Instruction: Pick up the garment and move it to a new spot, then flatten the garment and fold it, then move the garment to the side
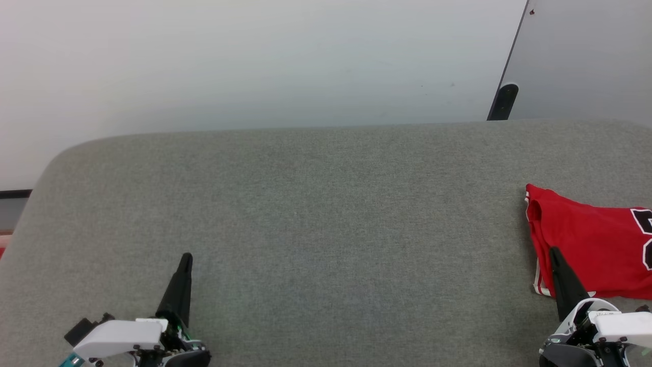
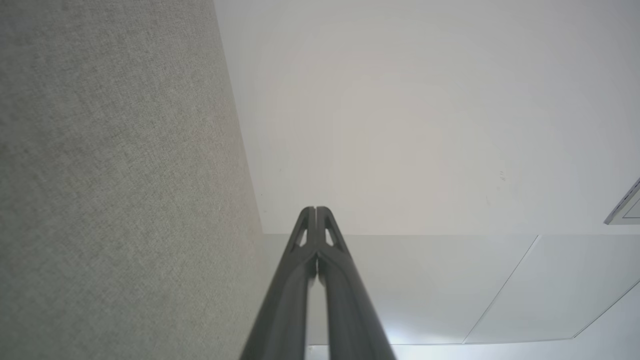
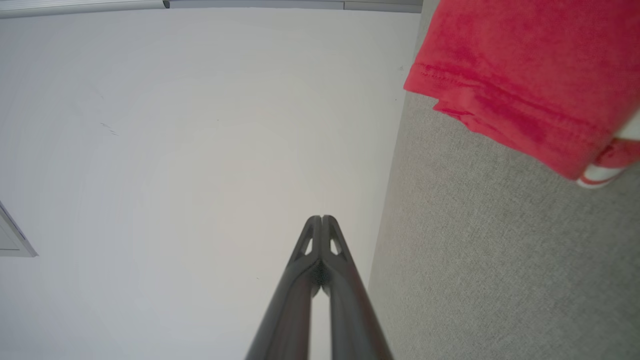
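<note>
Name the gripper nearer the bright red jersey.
The right gripper, tip at the red jersey edge; the left gripper sits far across the grey fabric surface.

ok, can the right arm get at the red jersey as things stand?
Probably yes. The right gripper sits at the near edge of the garment on the grey surface, with nothing between them. It is shut, so it must open first.

the grey padded surface (image 1: 326, 204) lies open from left to centre; the folded garment (image 1: 586, 239) blocks its right edge.

Grey fabric-covered surface (image 1: 326, 214), white expanse (image 1: 254, 61) beyond, small dark rounded piece (image 1: 503, 102) upper-right.
</note>
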Available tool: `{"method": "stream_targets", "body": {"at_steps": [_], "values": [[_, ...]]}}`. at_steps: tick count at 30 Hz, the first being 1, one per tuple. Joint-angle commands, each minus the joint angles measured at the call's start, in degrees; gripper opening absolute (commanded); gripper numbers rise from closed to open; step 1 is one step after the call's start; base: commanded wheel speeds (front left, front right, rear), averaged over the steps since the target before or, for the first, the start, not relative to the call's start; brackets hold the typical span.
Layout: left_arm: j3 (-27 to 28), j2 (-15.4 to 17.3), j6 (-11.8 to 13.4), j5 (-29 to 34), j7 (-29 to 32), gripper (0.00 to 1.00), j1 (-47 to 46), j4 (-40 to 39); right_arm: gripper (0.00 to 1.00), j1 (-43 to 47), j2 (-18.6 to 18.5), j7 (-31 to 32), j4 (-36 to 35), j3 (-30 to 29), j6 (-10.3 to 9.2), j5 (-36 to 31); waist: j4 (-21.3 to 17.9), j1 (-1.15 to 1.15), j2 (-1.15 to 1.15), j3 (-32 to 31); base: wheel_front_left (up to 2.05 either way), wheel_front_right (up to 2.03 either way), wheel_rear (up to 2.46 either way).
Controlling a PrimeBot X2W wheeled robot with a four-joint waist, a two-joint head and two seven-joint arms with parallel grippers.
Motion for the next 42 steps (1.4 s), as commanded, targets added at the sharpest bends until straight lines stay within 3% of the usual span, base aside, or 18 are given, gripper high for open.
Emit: {"method": "stream_targets", "body": {"at_steps": [1,42], "values": [[0.1,0.0,-0.3,0.0,0.1,0.00,-0.6,0.1,0.00,-0.2,0.1,0.0,0.0,0.0,-0.08,0.2,0.0,0.00,0.00,0.0,0.00,0.00,0.00],[0.2,0.0,-0.3,0.0,0.1,0.00,-0.6,0.0,0.00,-0.2,0.1,0.0,0.0,0.0,-0.08,0.2,0.0,0.00,0.00,0.0,0.00,0.00,0.00]]}}
